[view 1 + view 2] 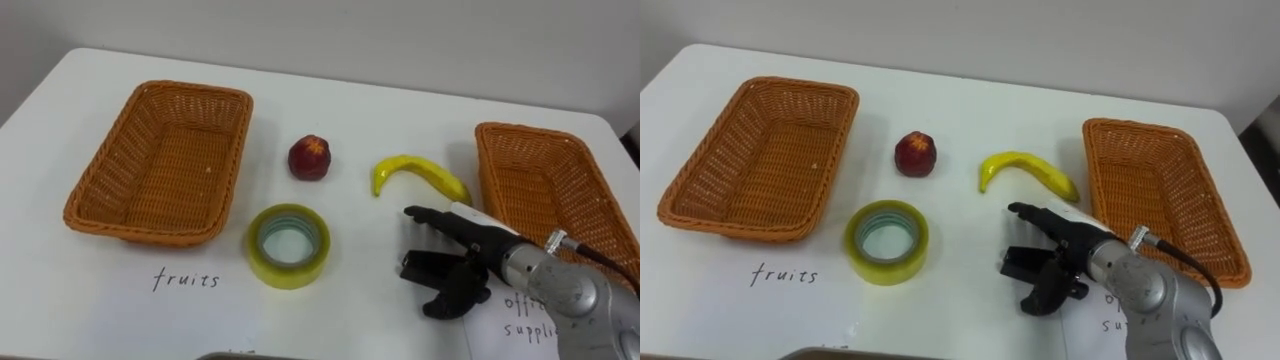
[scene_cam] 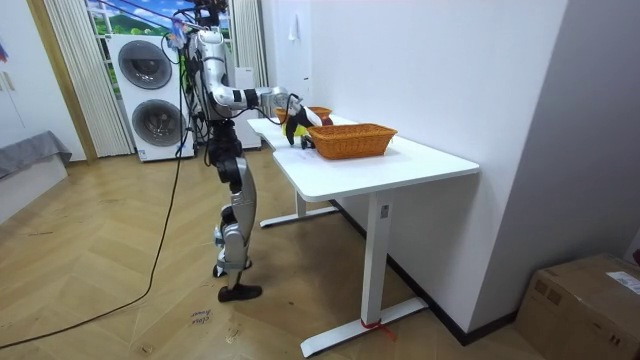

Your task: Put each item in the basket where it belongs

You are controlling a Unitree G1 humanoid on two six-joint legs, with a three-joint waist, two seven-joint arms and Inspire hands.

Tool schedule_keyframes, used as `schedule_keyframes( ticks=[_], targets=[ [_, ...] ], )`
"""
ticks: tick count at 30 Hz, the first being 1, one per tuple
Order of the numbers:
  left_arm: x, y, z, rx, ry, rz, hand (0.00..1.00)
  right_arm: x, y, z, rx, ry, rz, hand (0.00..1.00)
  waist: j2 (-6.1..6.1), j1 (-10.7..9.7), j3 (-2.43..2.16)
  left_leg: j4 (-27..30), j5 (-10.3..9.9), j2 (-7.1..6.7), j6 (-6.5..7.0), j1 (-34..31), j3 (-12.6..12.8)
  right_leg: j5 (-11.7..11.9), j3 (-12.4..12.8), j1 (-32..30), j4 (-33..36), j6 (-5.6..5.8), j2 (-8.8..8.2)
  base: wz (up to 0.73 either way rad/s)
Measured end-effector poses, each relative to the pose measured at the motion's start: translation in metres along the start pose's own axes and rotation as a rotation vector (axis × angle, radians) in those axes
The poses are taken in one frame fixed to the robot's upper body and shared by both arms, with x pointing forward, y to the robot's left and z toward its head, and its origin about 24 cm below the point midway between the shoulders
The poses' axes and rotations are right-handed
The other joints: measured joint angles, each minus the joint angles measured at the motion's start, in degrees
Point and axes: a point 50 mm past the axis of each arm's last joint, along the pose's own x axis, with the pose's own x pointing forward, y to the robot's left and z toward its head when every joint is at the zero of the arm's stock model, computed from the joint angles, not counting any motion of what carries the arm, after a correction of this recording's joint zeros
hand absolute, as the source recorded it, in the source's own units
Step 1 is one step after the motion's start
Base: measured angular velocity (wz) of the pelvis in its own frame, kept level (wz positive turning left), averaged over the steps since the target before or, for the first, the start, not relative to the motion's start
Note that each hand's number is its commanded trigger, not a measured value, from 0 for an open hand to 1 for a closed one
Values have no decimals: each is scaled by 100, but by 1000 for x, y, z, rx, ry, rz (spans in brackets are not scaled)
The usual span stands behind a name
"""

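Nothing is sorted yet, and both baskets are empty. On the white surface (image 1: 380, 100) the left basket (image 1: 160, 160) has a handwritten label in front of it. The right basket (image 1: 545, 185) has a sheet of paper (image 1: 500, 325) with handwriting before it. Between the baskets lie four things, one of them a black object between the right hand's fingers and thumb. A red fruit (image 1: 310, 158) is near the left basket's inner side, and a yellow tape roll (image 1: 287, 274) lies flat, closer to the robot. The banana (image 1: 412, 170) lies just beside the right basket's left rim.

The right hand (image 1: 462, 262) hovers just on the near side of the banana, with a small gap between them. Its fingers are stretched out and spread, the thumb stands apart below them, and it holds nothing. In the room view the robot stands upright at the edge of the surface with this arm reaching over it.

I judge that the step in hand is the grasp of the black object, the first office supply to be moved. The next move calls for the hand to close around the black object. The banana lies close to the right basket, so the later approach to it should avoid that rim. After that lift there is a long way to carry the banana to the left basket. That path passes over the red fruit, so the hand should stay high enough not to push it.
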Motion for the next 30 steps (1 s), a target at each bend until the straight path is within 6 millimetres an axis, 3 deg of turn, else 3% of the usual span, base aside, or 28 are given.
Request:
schedule_keyframes(
  ticks=[30],
  targets=[
    [0, 1, 1, 1, -5, 21, 0, 1, 2, -2, -20, 62, -3, 0, -45, 30, -20, -1, 27, -48, 40, 2, 2, 12, 0, -22, 59, 20, -21, 0]
  ],
)
